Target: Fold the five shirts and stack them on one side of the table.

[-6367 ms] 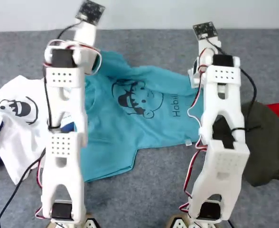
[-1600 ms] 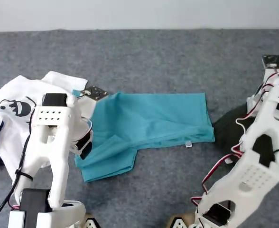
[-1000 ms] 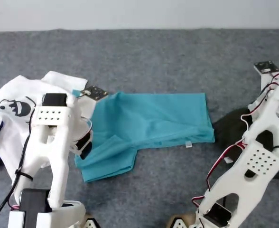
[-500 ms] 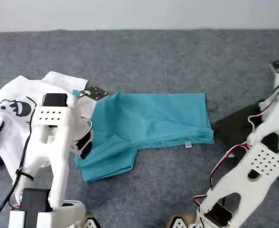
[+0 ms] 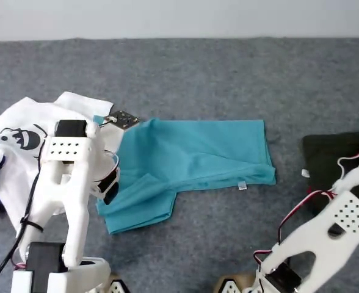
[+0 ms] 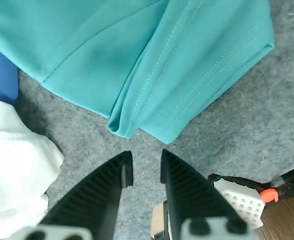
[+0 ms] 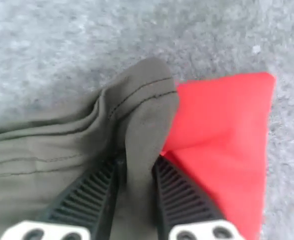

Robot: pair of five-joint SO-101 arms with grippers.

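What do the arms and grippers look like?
Both arms are white plastic: the left arm and right arm carry panels dotted with holes, black servos at the joints, and loose red, white and black wires. The left gripper and right gripper have black fingers, ribbed on the right one, on pale bases.

Bright even light, soft faint shadows

Looks like a robotics lab bench to me, though I see little of the room; grey felt-covered table (image 5: 216, 73), bare pale wall (image 5: 179, 18), white plastic left arm (image 5: 63, 201) and right arm (image 5: 332, 232) mounted at its edge.
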